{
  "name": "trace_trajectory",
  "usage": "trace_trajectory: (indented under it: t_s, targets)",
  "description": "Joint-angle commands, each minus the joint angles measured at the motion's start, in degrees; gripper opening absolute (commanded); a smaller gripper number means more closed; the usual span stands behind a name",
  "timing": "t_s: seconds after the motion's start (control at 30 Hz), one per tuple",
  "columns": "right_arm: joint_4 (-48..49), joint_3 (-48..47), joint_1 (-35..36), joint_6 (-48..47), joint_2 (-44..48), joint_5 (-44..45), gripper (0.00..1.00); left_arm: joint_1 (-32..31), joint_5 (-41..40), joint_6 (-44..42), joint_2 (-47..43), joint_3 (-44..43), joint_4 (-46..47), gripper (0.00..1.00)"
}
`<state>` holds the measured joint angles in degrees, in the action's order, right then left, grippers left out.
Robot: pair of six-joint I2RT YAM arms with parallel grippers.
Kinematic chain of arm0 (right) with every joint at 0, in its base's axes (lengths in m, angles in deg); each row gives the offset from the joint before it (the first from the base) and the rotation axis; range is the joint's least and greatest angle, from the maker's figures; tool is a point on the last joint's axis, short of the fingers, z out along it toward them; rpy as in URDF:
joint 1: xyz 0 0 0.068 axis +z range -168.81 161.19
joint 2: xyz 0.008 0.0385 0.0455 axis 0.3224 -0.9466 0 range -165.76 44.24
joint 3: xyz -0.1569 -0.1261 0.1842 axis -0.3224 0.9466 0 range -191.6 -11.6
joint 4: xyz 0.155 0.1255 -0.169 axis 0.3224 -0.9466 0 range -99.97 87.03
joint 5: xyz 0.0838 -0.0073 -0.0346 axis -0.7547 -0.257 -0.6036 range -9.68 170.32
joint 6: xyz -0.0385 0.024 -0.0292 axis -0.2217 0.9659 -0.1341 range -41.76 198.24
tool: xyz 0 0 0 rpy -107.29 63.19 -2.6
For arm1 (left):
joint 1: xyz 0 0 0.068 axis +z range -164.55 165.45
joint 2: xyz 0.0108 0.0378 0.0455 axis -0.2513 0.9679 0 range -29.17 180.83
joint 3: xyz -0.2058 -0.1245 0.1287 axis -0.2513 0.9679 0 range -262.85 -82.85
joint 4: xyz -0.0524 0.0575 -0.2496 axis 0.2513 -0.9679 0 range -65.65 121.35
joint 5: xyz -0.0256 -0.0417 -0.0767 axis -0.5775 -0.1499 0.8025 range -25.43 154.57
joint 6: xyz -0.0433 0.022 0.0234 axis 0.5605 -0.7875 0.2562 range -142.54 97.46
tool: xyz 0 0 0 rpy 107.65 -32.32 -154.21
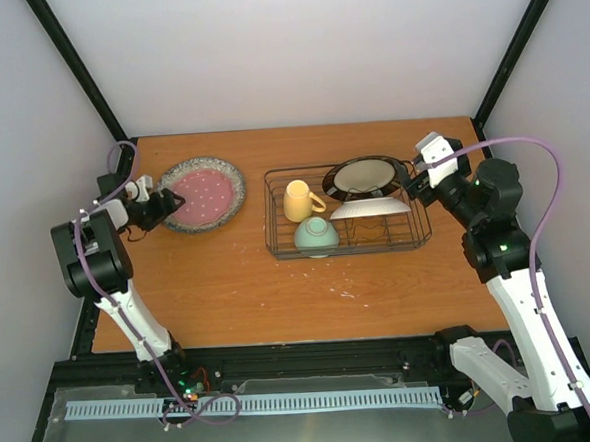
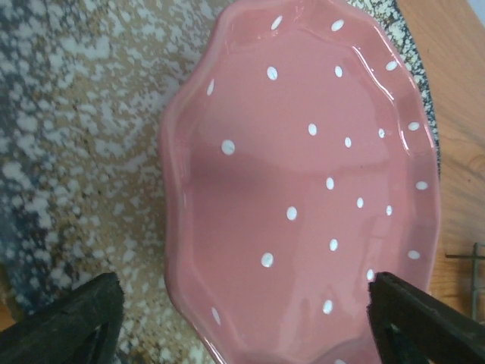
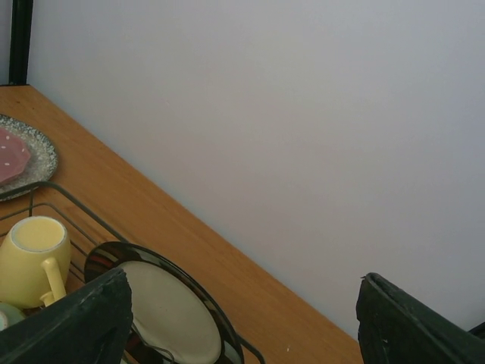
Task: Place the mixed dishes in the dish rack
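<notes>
The pink plate [image 1: 205, 191] lies flat on a larger speckled grey plate on the table at the back left. My left gripper [image 1: 172, 201] is open over its left edge. In the left wrist view its fingers [image 2: 68, 322] straddle the white-dotted pink plate [image 2: 303, 174], holding nothing. The black wire dish rack [image 1: 416, 236] holds the yellow mug [image 1: 300, 201], the mint bowl [image 1: 316, 236], the cream dark-rimmed plate [image 1: 365, 177] and a second plate [image 1: 371, 208] showing only a pale side. My right gripper [image 1: 413, 182] is open and empty at the rack's right end, beside the cream plate [image 3: 170, 315].
The right wrist view also shows the mug [image 3: 34, 258], a rack wire [image 3: 76, 208], the pink plate's edge [image 3: 19, 155] and the pale back wall. Black frame posts stand at the table's back corners. Bare wood lies in front of the rack.
</notes>
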<state>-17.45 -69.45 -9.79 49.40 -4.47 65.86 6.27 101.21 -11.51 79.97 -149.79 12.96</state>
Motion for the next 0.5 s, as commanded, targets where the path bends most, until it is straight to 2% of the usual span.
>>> trace_trajectory:
  t_s: [0.0, 0.2, 0.27, 0.37, 0.47]
  targets:
    - [-0.2, -1.6, -0.3, 1.0, 0.9, -0.7, 0.79, 0.4, -0.1, -1.8, 3.2, -4.0, -1.4, 0.85]
    - [-0.4, -1.7, -0.3, 1.3, 0.5, -1.0, 0.78, 0.2, 1.4, -1.9, 7.4, -6.2, -1.3, 0.70]
    - [-0.5, -1.7, -0.3, 1.1, 0.5, -0.9, 0.78, 0.1, 1.8, -2.0, 8.7, -6.8, -1.4, 0.58]
    - [-0.5, -1.8, -0.3, 0.8, 0.5, -0.8, 0.78, -0.2, 2.1, -2.4, 10.9, -7.9, -1.9, 0.47]
    - [-0.4, -1.8, -0.3, 0.7, 0.5, -0.8, 0.78, -0.9, 1.9, -2.8, 12.9, -9.0, -2.6, 0.24]
